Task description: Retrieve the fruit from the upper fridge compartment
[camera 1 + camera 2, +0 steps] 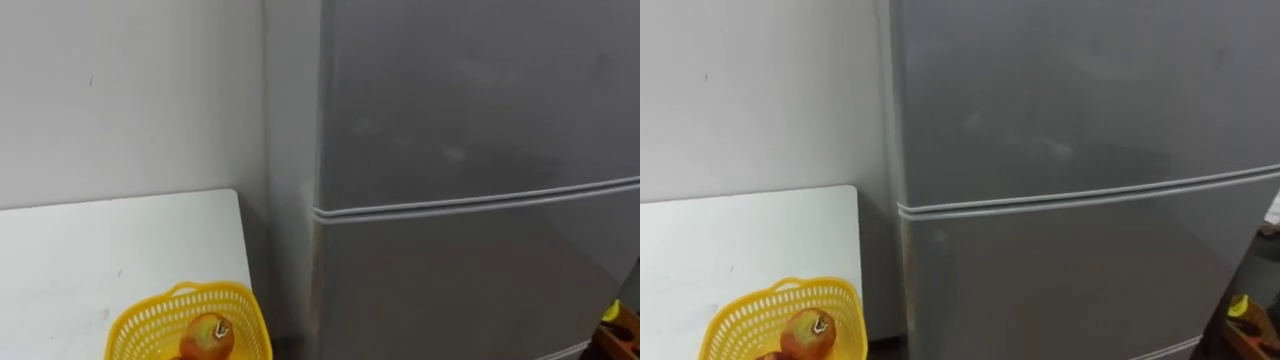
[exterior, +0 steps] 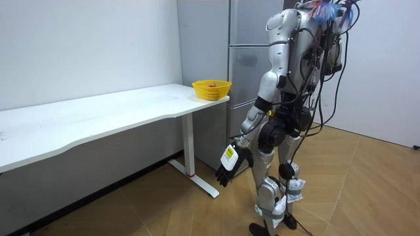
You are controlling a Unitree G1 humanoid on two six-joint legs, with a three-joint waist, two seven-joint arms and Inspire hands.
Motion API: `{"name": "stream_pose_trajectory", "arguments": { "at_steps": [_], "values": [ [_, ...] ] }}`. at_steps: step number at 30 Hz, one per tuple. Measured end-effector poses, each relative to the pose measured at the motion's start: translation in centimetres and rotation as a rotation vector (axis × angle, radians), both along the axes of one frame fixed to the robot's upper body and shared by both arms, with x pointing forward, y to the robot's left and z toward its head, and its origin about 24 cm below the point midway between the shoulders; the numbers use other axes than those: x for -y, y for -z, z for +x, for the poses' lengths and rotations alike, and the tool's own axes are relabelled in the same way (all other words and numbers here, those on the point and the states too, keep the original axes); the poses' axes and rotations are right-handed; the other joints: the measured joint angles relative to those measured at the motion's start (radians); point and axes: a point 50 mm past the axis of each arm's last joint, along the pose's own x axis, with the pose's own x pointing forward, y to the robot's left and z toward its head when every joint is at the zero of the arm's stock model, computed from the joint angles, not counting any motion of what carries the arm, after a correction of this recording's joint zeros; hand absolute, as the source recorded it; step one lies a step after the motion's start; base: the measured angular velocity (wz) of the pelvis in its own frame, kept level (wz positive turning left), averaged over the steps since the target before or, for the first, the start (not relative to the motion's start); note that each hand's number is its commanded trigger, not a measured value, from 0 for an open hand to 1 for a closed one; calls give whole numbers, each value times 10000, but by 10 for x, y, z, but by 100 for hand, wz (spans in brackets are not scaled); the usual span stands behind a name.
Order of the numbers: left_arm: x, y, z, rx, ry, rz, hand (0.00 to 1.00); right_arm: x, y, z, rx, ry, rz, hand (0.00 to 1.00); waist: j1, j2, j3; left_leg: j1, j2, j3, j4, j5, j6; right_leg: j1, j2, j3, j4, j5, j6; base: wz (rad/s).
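The robot is standing before a tall, smooth grey fridge (image 1: 470,250), whose flat upper door (image 1: 470,100) is sitting closed. Its left hand (image 2: 231,168) is hanging low, fingers relaxed and empty. A yellow plastic lattice basket (image 1: 135,325) holding round reddish fruit (image 1: 207,337) is resting at the white table's (image 1: 100,250) corner beside the fridge.

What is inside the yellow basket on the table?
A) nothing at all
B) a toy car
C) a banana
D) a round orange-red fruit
D: a round orange-red fruit sits inside the yellow basket on the white table, next to the shut fridge.
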Motion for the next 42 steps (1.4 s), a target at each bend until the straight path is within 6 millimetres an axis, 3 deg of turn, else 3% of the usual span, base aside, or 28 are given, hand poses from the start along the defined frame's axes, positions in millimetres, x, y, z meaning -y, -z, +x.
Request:
{"name": "stream_pose_trajectory", "arguments": {
  "at_steps": [3,5,11,15,19,30,37,42],
  "values": [
    [1,0,0,-48,39,22,0,-6,21,-6,-871,702,390,0,81,-64,-16,11,4,18,0,10,-14,-50,20,12,-27,10,-14,-2],
    [2,0,0,-165,44,-9,0,-13,51,-20,-2308,1109,683,0,177,-33,-62,13,5,11,10,9,-16,-21,26,4,-42,17,-19,0],
    [12,3,-6,-298,-90,-324,0,-39,118,-55,-5102,1233,2031,0,264,120,-43,13,-11,-26,18,9,-16,18,-2,-19,-65,16,-10,0],
    [18,5,-9,-339,-153,-503,0,-49,147,-77,-6443,1427,2833,0,281,223,5,116,-16,14,21,9,-16,108,-7,5,-68,-4,0,-1],
    [19,5,-8,-264,-145,-530,0,-57,168,-98,-7672,1367,3335,0,260,294,1,137,-11,10,11,8,-18,127,-15,19,-13,-132,11,2],
    [18,5,-18,-348,-530,-839,0,-65,187,-124,-8891,328,3615,0,229,377,-38,152,-23,-101,17,10,-18,150,-35,-142,-35,-71,-12,2],
    [20,5,-20,-369,-558,-1085,0,-77,193,-130,-10450,-2481,1946,0,305,365,-15,186,-10,-85,100,8,-19,223,-48,-140,-31,-114,-18,0],
    [22,6,-17,-384,-326,-1224,0,-91,202,-142,-11401,-4247,1795,0,480,397,-4,138,-41,-306,101,-8,-4,279,-51,-209,-40,-127,6,8]
  ]
}}
